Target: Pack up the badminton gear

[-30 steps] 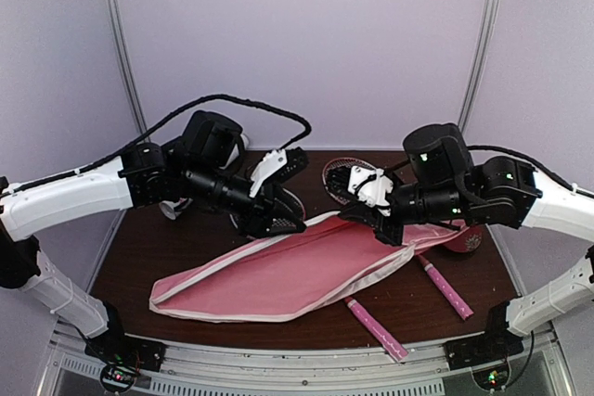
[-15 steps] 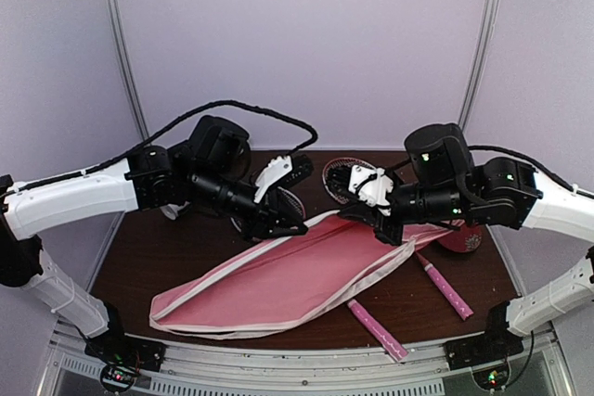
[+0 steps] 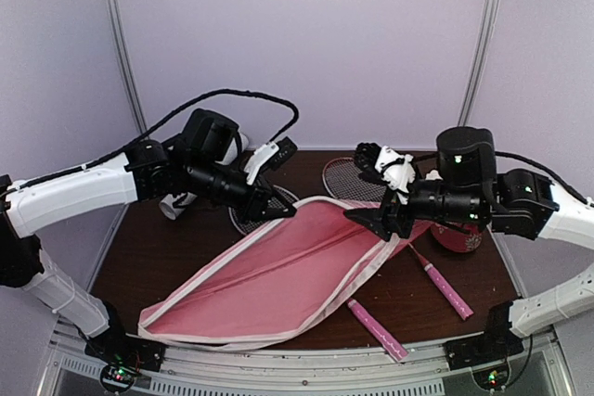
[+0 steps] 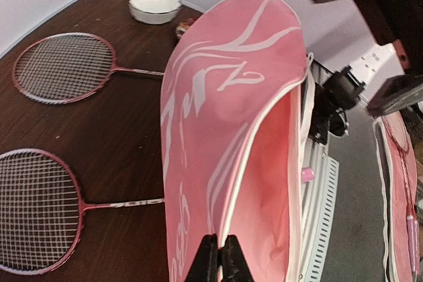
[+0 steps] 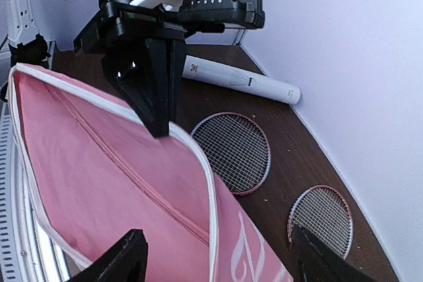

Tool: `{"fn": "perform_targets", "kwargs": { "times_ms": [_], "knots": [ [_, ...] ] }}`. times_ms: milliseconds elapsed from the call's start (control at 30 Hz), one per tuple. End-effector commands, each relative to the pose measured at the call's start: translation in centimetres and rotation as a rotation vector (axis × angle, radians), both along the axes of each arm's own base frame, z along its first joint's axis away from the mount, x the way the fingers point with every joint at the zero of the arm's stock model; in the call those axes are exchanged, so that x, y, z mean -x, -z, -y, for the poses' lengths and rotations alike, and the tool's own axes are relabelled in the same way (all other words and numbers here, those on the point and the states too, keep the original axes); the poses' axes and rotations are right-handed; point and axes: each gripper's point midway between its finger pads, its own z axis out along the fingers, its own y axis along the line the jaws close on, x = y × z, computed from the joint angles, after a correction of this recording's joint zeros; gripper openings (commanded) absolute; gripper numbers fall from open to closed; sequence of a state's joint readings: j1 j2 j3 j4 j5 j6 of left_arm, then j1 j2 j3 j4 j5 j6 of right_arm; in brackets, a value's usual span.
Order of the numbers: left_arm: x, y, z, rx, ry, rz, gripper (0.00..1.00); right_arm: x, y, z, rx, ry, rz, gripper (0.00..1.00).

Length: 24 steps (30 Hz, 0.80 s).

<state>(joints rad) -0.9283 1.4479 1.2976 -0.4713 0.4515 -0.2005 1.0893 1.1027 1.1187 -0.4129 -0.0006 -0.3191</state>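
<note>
The pink cover point(image 3: 278, 275) lies unzipped across the table, its plain pink inside facing up. My left gripper point(image 3: 283, 210) is shut on the cover's white rim point(image 4: 264, 163) and holds that flap up. My right gripper point(image 3: 376, 223) is open, its fingers point(image 5: 119, 262) wide either side of the cover's point(image 5: 99, 183) far end, not pinching it. Two red-framed racquets lie partly under the cover. Their heads point(image 5: 231, 152) point(image 5: 322, 219) show behind it and their pink handles point(image 3: 376, 329) point(image 3: 444, 287) stick out in front. The white tube point(image 5: 241, 80) lies at the back left.
A small red patterned dish point(image 3: 459, 236) with a white inside point(image 4: 154, 4) sits at the right, close under my right arm. The table's metal front rail point(image 3: 306, 364) runs just beyond the handles. Walls close in the back and sides.
My left gripper has closed on the cover's rim and shifted it a little, spreading the opening wider. My right gripper has let go of the cover, opened and drawn back to the right.
</note>
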Motion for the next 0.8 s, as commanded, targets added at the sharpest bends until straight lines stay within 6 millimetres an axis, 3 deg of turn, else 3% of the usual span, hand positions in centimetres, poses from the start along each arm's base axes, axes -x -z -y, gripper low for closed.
{"fn": "perform_targets", "kwargs": {
  "times_ms": [0,167,300,500,767],
  "knots": [
    [-4.9,-2.8,-2.0,0.077,-0.214,-0.017,0.00,-2.0,-3.1,4.0,-0.223,0.194,-0.031,0.82],
    [-7.8,-4.5,-5.0,0.093,-0.357,-0.004,0.00,-3.9,-1.6,7.4,-0.287,0.344,-0.141,0.87],
    [-10.2,-6.7,-8.5,0.117,-0.507,0.013,0.00,-5.7,2.2,7.9,-0.238,0.443,-0.254,0.85],
    [-12.2,-10.7,-13.2,0.192,-0.670,0.079,0.00,-7.8,8.8,4.5,-0.100,0.467,-0.434,0.69],
    [-12.7,-13.3,-15.9,0.227,-0.756,0.164,0.00,-9.4,15.3,-1.3,0.025,0.405,-0.632,0.58]
  ]
}}
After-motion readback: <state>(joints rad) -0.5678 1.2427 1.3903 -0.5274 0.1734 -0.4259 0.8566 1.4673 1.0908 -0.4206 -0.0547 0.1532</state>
